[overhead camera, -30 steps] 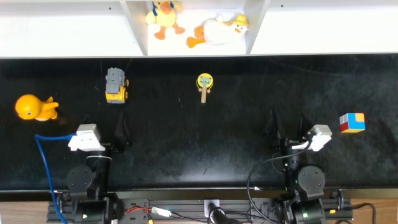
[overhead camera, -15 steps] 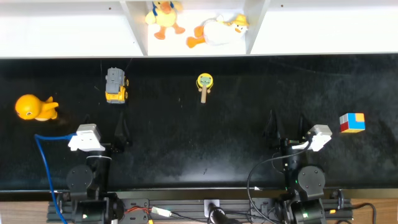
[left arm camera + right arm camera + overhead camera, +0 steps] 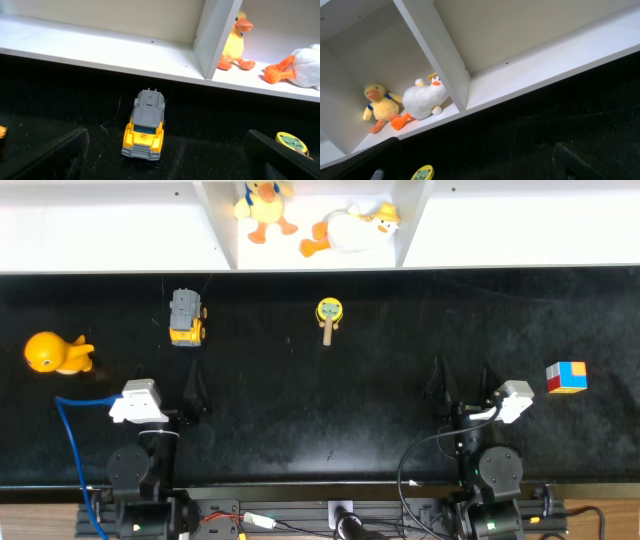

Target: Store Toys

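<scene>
Stored: yellow plush duck and white plush duck, in the white shelf's middle compartment.

Unstored, on black tabletop: orange rubber duck, yellow-grey toy truck, yellow disc-on-stick toy (possibly a rattle), multicoloured cube.

Left gripper and right gripper: fingers spread, empty.

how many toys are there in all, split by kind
plush: 2, the yellow plush duck and the white plush duck
orange duck: 1
toy truck: 1
yellow toy on a stick: 1
colour cube: 1
total: 6
</scene>
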